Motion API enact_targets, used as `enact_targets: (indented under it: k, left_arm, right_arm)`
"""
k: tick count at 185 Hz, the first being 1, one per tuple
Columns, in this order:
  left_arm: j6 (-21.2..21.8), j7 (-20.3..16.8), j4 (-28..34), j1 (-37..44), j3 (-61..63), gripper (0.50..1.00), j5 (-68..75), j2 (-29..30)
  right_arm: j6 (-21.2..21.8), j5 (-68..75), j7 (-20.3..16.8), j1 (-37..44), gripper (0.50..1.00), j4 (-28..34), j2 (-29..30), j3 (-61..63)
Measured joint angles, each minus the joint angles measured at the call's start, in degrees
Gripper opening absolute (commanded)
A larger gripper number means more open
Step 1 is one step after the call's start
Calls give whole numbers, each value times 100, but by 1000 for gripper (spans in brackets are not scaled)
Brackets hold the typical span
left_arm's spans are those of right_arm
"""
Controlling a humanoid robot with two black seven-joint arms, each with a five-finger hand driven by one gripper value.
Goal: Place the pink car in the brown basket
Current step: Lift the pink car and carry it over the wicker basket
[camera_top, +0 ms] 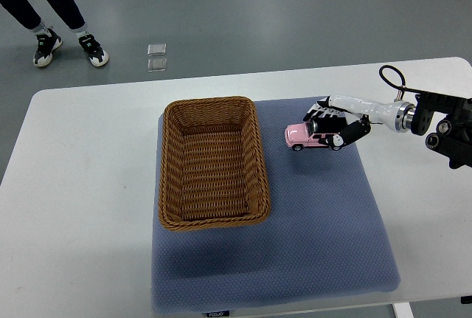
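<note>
A pink toy car is held just above the blue mat, to the right of the brown wicker basket. My right hand comes in from the right edge and its fingers curl around the car's rear half. The car's wheels are off the mat. The basket is empty and lies on the mat's left part. The left arm is out of view.
The mat lies on a white table. A person's legs and shoes stand on the floor at the far left, beyond the table. A small clear object lies on the floor there.
</note>
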Motion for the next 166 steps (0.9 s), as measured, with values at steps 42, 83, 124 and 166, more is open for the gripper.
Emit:
enact_targets:
  k: [42, 83, 124, 166]
  left_arm:
    - [0, 0, 0, 1, 0, 1000, 0, 0]
    - [0, 0, 0, 1, 0, 1000, 0, 0]
    - [0, 0, 0, 7, 0, 1000, 0, 0]
    - [0, 0, 0, 9, 0, 1000, 0, 0]
  right_arm:
    - [178, 20, 101, 709, 500, 28, -92, 77]
    - [549, 31, 84, 1462, 500, 54, 383, 80]
    - [672, -43, -15, 1669, 500, 1, 1206, 8]
    - [592, -120, -39, 1528, 500, -246, 1867, -33]
